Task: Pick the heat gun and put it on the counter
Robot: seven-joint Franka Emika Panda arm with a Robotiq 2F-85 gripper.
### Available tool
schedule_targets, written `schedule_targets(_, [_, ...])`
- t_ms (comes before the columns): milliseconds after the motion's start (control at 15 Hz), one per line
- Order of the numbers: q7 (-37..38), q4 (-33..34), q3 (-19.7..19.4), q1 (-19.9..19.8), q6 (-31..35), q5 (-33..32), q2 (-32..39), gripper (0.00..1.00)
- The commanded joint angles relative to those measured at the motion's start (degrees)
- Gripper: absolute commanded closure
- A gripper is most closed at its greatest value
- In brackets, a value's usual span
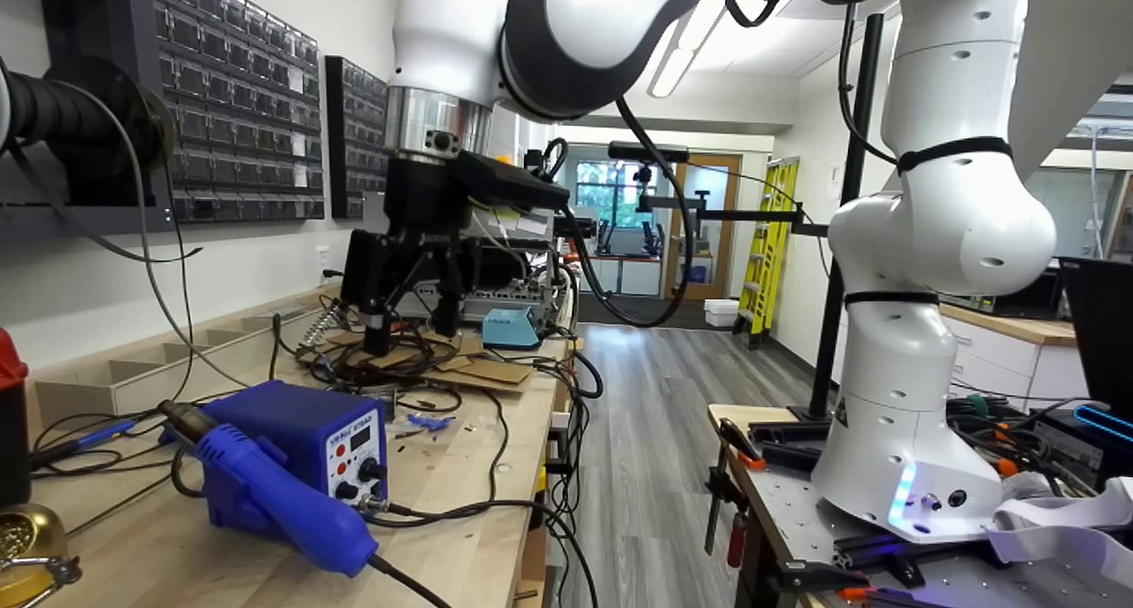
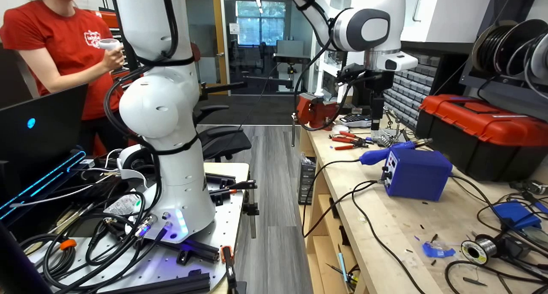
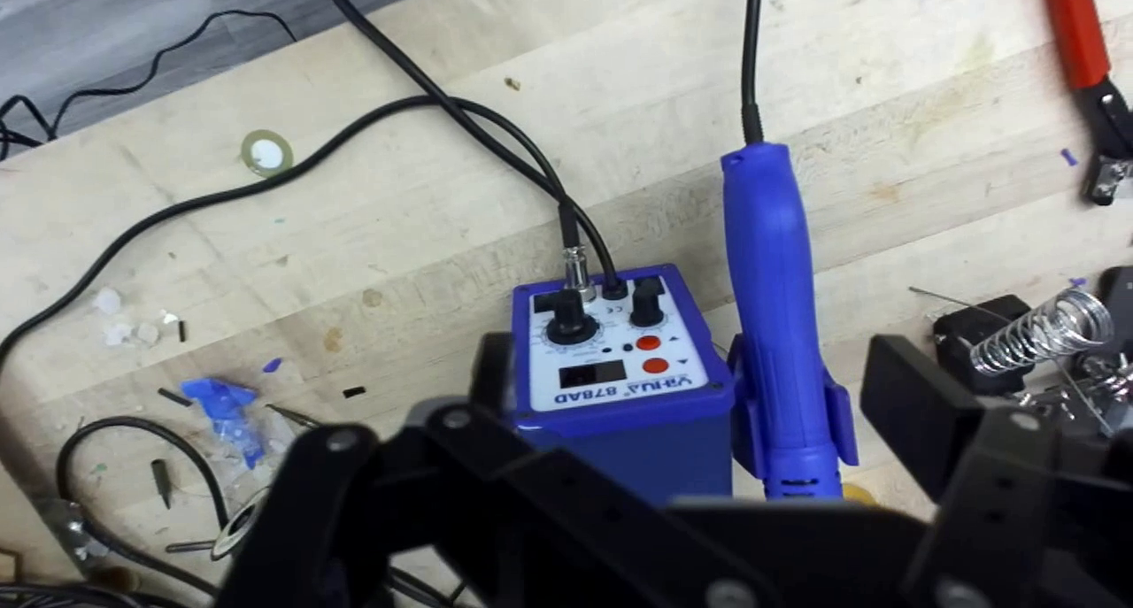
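The blue heat gun (image 1: 288, 502) rests tilted in a cradle on the side of a blue station box (image 1: 296, 431) with a white control panel. Both also show in an exterior view, the heat gun (image 2: 373, 156) and the box (image 2: 417, 174). The wooden counter (image 1: 443, 537) lies beneath them. My gripper (image 1: 412, 325) is open and empty, above the counter; it is seen edge-on in an exterior view (image 2: 376, 125). In the wrist view my open fingers (image 3: 706, 391) frame the heat gun (image 3: 770, 263) and box (image 3: 620, 351). Its nozzle is hidden there.
Black cables (image 3: 398, 103) run from the box and gun over the counter edge. Red-handled pliers (image 2: 349, 146) and a metal spring holder (image 3: 1044, 334) lie near the gun. A red-lidded toolbox (image 2: 483, 135) stands by the wall. Solder wire (image 2: 478, 250) lies on the counter.
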Motion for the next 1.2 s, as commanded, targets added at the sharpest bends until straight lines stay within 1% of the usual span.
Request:
schedule_targets(0, [-0.86,2.82,-0.41,1.64,2.70,1.41,4.63,0.00])
schedule_targets(400, [-3.06,7.20,-0.71,3.51,4.40,3.28,10.95,0.00])
schedule_targets(467, [-1.87,5.21,-1.45,3.78,3.89,2.20,9.20,0.00])
schedule_targets(1133, [-2.02,5.83,-1.78,4.18,4.35,2.32,10.64,0.00])
